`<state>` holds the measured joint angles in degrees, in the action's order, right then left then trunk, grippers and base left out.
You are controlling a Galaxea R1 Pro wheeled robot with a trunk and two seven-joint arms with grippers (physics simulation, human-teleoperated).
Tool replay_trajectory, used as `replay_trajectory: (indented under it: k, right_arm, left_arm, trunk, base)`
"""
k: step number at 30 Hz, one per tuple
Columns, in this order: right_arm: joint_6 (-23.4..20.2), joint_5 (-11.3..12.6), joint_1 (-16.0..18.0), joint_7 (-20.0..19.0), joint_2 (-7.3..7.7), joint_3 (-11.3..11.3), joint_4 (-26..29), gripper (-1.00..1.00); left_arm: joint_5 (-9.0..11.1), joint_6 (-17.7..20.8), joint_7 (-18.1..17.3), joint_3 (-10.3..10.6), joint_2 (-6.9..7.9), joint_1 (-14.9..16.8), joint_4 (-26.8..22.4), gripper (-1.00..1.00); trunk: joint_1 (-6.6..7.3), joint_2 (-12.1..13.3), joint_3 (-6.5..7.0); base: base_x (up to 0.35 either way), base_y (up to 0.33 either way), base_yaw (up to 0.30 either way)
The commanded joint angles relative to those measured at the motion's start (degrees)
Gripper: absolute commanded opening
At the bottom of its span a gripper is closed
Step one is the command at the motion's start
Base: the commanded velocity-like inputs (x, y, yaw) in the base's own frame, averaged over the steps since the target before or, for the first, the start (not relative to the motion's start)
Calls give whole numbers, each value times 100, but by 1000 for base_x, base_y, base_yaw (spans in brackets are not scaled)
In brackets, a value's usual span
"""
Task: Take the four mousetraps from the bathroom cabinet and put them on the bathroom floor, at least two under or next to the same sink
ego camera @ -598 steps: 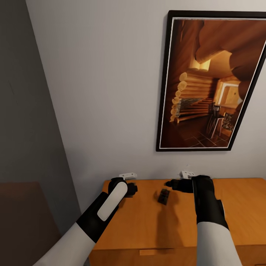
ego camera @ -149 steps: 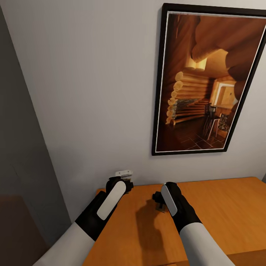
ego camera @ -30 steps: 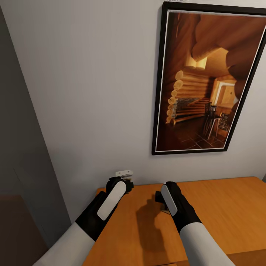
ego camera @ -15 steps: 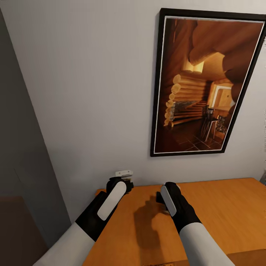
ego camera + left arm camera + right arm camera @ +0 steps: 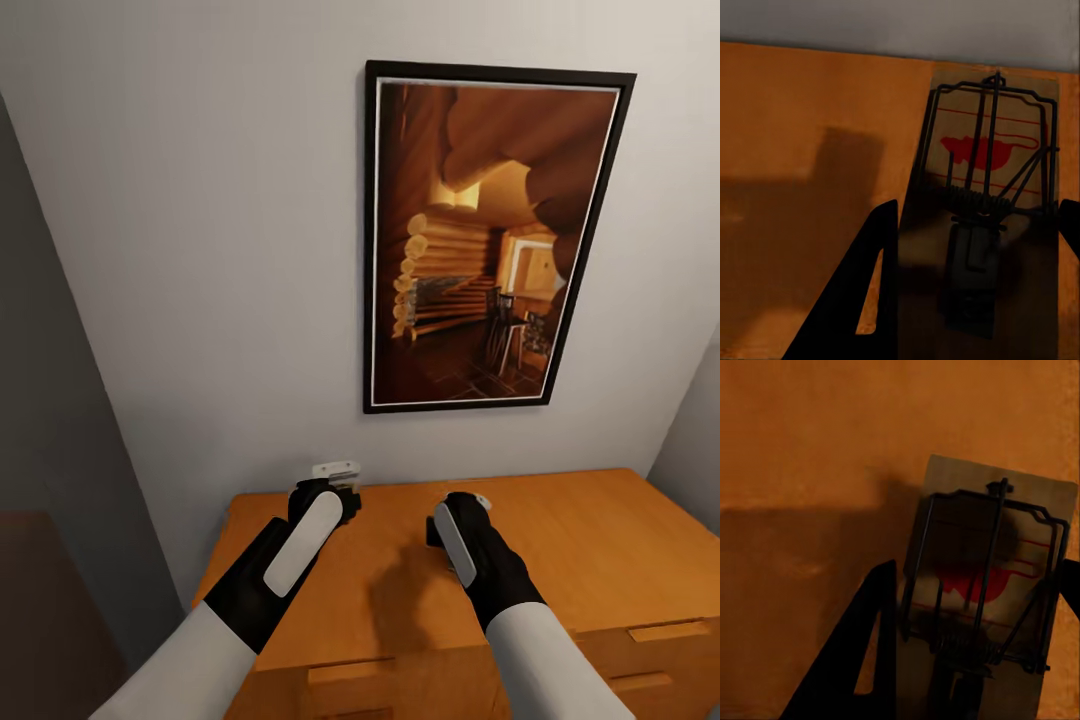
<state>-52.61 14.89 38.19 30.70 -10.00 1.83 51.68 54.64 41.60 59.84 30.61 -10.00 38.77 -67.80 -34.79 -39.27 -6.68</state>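
Pale grey wall with framed picture (log-cabin interior)

text: none legible | mousetraps: red mark, no readable letters | picture: no lettering

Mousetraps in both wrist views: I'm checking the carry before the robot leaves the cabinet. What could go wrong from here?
Each mousetrap, left and right, sits between dark jaws, gripped near one end, so either could tilt or slip out while driving. A drop onto the cabinet top or outside the bathroom would cost a re-grasp of a tiny slab. The wire parts might also snag on release.
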Motion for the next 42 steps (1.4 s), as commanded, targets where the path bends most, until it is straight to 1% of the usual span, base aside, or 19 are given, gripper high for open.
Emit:
replay_trajectory:
  k: [1,3,4,5,6,8,9,12,14,16,21,26,30,34,37,41,42]
  right_arm:
    - [-5,67,4,50,0,9,7,-100]
    - [4,67,4,50,0,56,8,-100]
    - [15,67,4,47,0,200,3,-100]
    - [17,67,4,46,0,231,2,-100]
    - [25,71,4,23,0,340,1,-100]
    - [29,72,4,-93,0,413,1,-100]
    - [30,68,4,-230,0,440,1,-100]
    - [25,65,4,-427,0,463,-6,-100]
    - [24,44,4,-447,0,465,-7,-100]
    - [23,-53,4,-463,0,467,-2,-100]
    - [23,-97,4,-469,0,467,6,-100]
    - [29,-105,4,-482,0,467,9,-100]
    - [31,-108,4,-641,0,467,9,-100]
    - [31,-105,4,-675,0,467,9,-100]
    - [32,-101,4,-678,31,467,-4,-100]
    - [36,-85,4,-685,147,467,-22,-100]
    - [37,-81,4,-686,166,467,-27,-100]
  left_arm:
    - [29,32,62,7,0,8,-5,-100]
    - [29,31,63,6,0,8,-5,-100]
    - [26,32,63,6,0,8,-5,-100]
    - [25,32,63,6,0,8,-5,-100]
    - [23,29,63,6,0,8,-5,-100]
    - [22,29,63,6,0,8,-5,-100]
    - [23,30,63,6,0,8,-5,-100]
    - [28,32,63,6,0,8,-5,-100]
    - [29,30,63,6,0,8,-5,-100]
    - [29,26,63,6,0,8,-5,-100]
    - [29,24,63,6,0,8,-5,-100]
    - [29,23,55,6,0,8,-5,-100]
    - [23,23,46,4,0,8,-5,-100]
    - [21,23,45,6,0,8,-5,-100]
    - [21,19,41,3,0,8,-5,-100]
    - [21,15,37,-1,0,8,1,-100]
    - [21,15,37,-2,0,8,2,-100]
  trunk:
    - [23,32,8]
    - [67,113,44]
    - [89,153,61]
    - [111,193,79]
    - [133,233,97]
    - [177,313,133]
    - [199,353,151]
    - [264,474,205]
    - [308,554,241]
    - [352,634,277]
    - [462,835,367]
    - [572,1035,456]
    - [660,1195,528]
    - [748,1356,600]
    - [814,1476,654]
    - [901,1636,725]
    - [901,1636,725]
  base:
    - [-240,-261,0]
    - [-249,-255,0]
    - [-257,-249,0]
    - [-257,-248,0]
    - [-259,-247,0]
    - [-259,-247,0]
    - [-260,-245,0]
    - [-257,-240,0]
    - [-190,-185,0]
    - [-67,-66,0]
    - [-100,-16,0]
    - [-321,-1,0]
    - [-339,0,0]
    - [-341,0,0]
    - [-342,0,0]
    - [-341,0,0]
    - [-341,0,0]
